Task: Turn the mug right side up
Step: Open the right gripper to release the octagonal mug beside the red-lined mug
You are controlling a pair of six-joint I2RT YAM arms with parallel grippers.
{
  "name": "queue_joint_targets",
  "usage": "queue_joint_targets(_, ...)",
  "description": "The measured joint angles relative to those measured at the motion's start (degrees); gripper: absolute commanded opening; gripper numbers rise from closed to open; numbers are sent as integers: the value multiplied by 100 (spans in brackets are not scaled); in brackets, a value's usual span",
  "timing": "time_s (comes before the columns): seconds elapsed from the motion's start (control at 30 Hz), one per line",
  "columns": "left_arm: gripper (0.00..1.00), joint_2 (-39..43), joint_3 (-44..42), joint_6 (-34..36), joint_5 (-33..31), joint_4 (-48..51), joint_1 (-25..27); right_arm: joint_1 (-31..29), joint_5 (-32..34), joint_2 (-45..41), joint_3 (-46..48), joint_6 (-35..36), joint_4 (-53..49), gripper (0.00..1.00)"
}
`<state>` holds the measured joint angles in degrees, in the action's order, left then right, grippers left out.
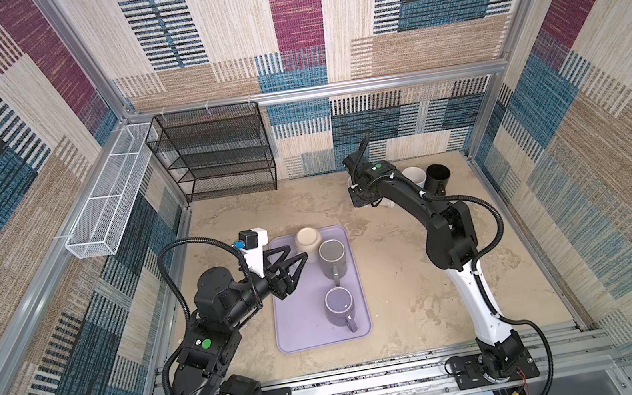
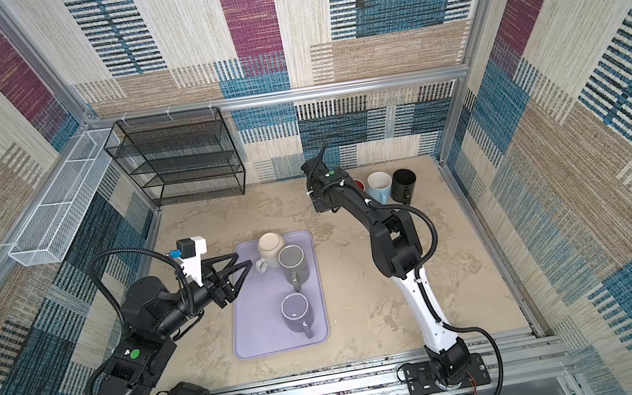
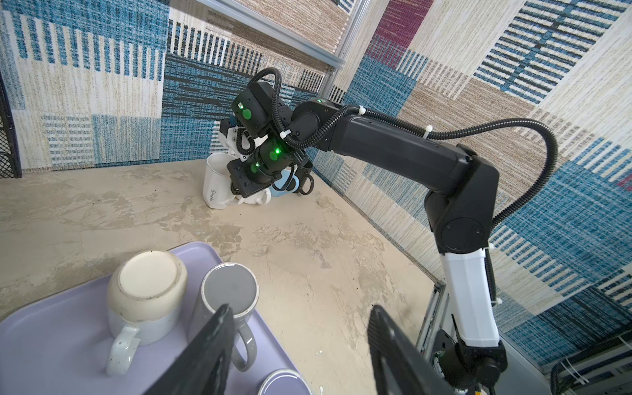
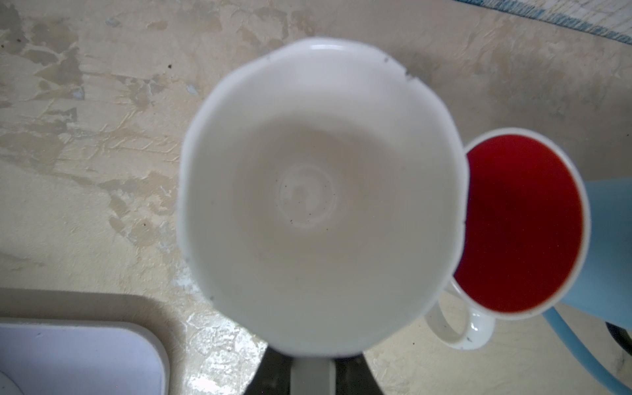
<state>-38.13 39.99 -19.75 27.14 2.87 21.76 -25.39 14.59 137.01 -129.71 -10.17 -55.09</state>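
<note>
A: Holding anything, right gripper (image 4: 313, 374)?
B: Yes, it's clamping the white mug (image 4: 318, 191) by its handle; the mouth is facing the wrist, empty inside.
A: Left gripper (image 3: 301, 309)?
B: Jaws are standing apart, hovering high up, well away from the cream mug (image 3: 147, 290) sitting bottom-up on the tray (image 3: 51, 342).

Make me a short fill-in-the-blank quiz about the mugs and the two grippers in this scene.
1. The lavender tray holds ___ mugs.
2. The right gripper is shut on the handle of the held mug, whose colour is ___.
3. The neighbouring mug is ___ inside.
4. The left gripper, above the tray, has its jaws ___.
Missing words: three; white; red; open.
</note>
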Motion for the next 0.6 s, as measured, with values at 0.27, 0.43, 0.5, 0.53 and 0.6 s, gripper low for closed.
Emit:
queue_joint_targets(0.27,63,13,0,0,-2,44,0,28,-11,-83,166,-9,79,33)
queue_joint_targets(0.43,63,22,0,2,-20,63,0,28,-11,-175,339,-11,192,35)
queue_joint_targets(0.5,63,22,0,2,-26,83,0,28,-11,-238,422,-11,251,36)
queue_joint_targets(0.53,63,22,0,2,-39,87,0,28,-11,-280,463,-11,275,36)
queue_joint_targets(0.6,63,22,0,4,-55,92,0,28,-11,-365,555,-11,339,37)
